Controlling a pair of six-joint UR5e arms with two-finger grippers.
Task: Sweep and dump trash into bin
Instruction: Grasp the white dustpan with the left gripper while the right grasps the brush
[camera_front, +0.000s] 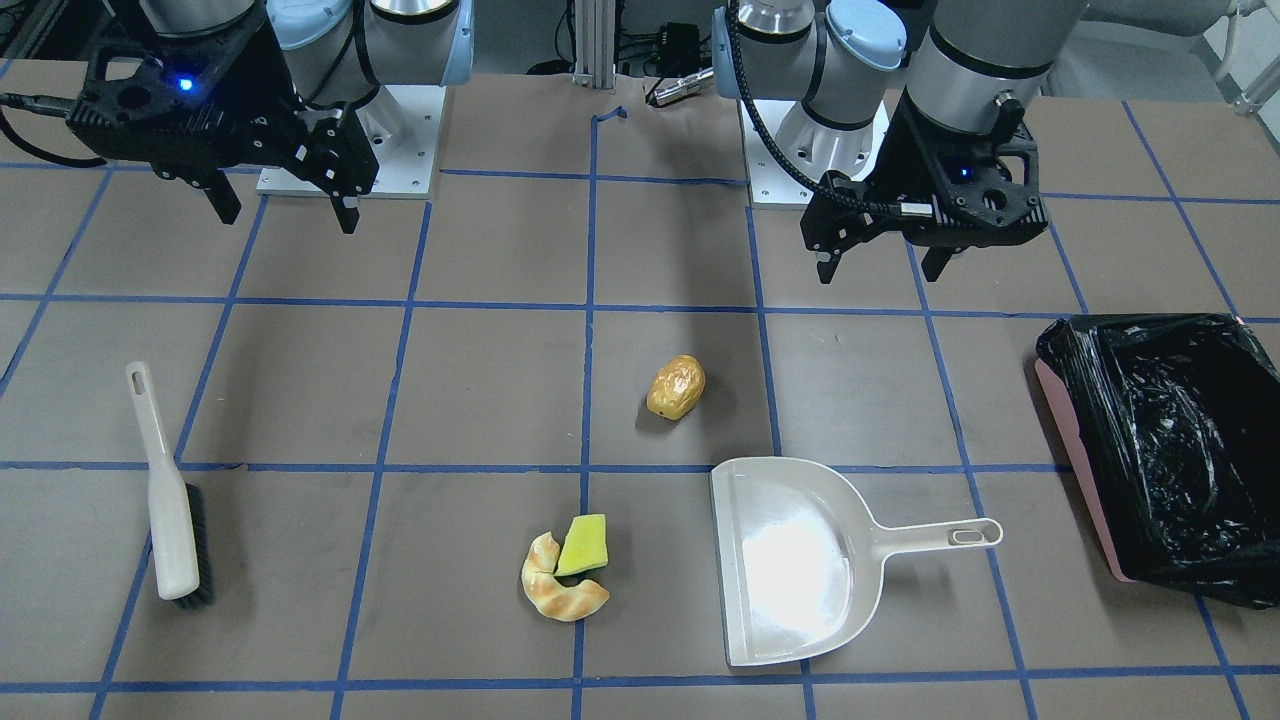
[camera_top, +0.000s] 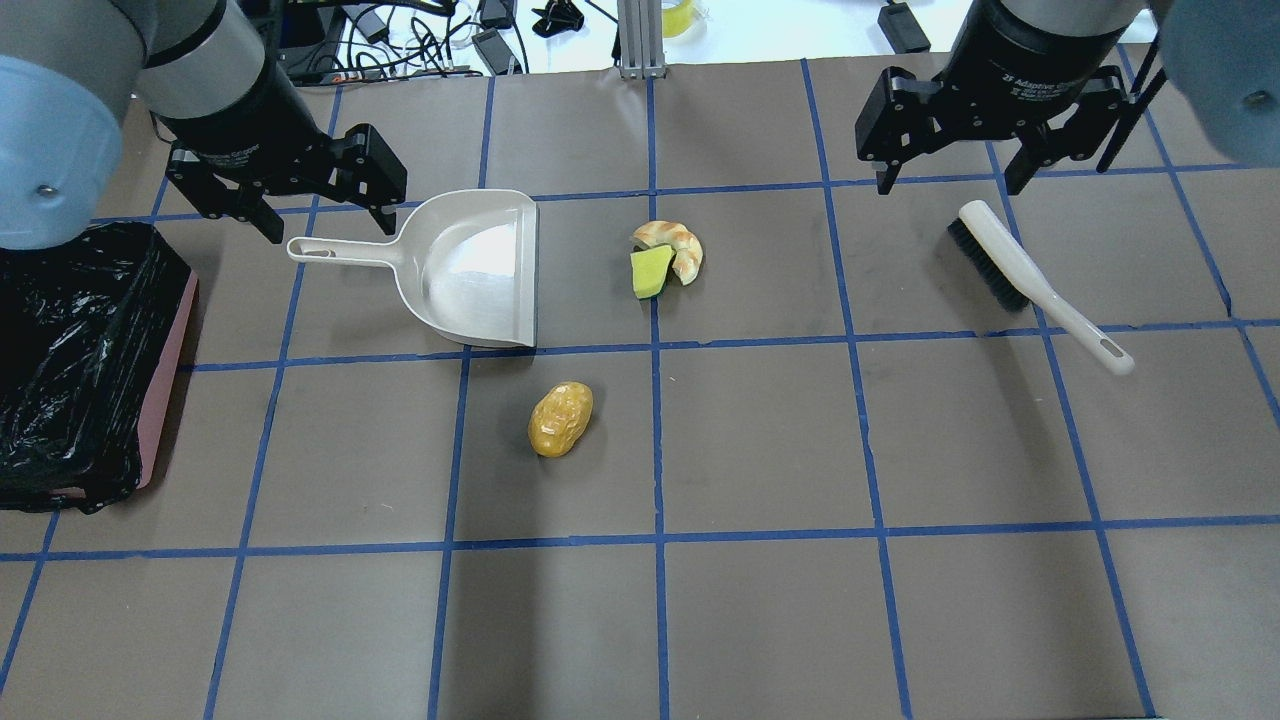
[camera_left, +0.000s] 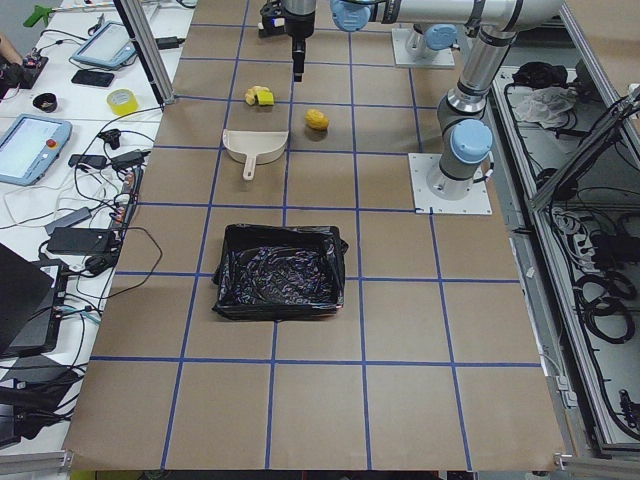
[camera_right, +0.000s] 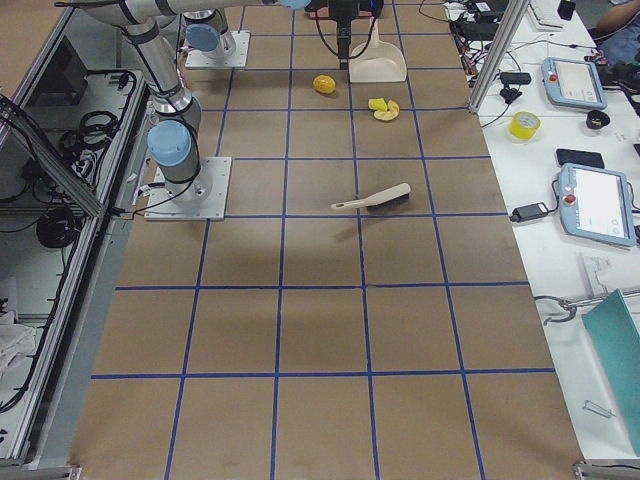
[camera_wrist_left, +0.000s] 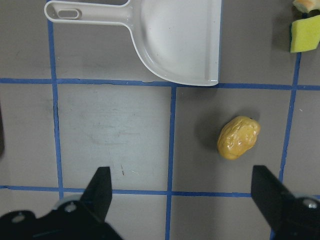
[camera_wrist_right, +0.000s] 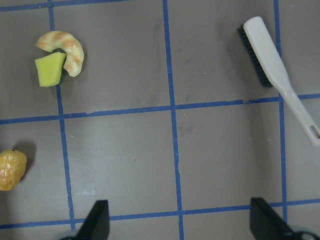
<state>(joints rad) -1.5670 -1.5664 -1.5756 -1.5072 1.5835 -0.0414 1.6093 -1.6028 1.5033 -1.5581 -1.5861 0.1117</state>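
Note:
The golden-brown potato lump (camera_front: 676, 387) (camera_top: 560, 418) lies mid-table. The yellow-green sponge wedge (camera_front: 582, 545) (camera_top: 650, 271) touches the curved tan bread piece (camera_front: 562, 598) (camera_top: 684, 246). The pink bin (camera_front: 1078, 455) (camera_top: 170, 370) with its black bag stands at my left end. My left gripper (camera_front: 880, 272) (camera_top: 325, 222) is open and empty, high above the table. My right gripper (camera_front: 290, 218) (camera_top: 950, 187) is open and empty, high above the table. The left wrist view shows the potato (camera_wrist_left: 238, 137); the right wrist view shows the sponge (camera_wrist_right: 50, 70) and the bread (camera_wrist_right: 67, 47).
A cream-white dustpan (camera_front: 800, 560) (camera_top: 480, 270) lies flat between the bin and the trash, with its handle toward the bin. A white hand brush (camera_front: 170, 510) (camera_top: 1020, 270) lies flat at my right. Blue tape lines grid the brown table.

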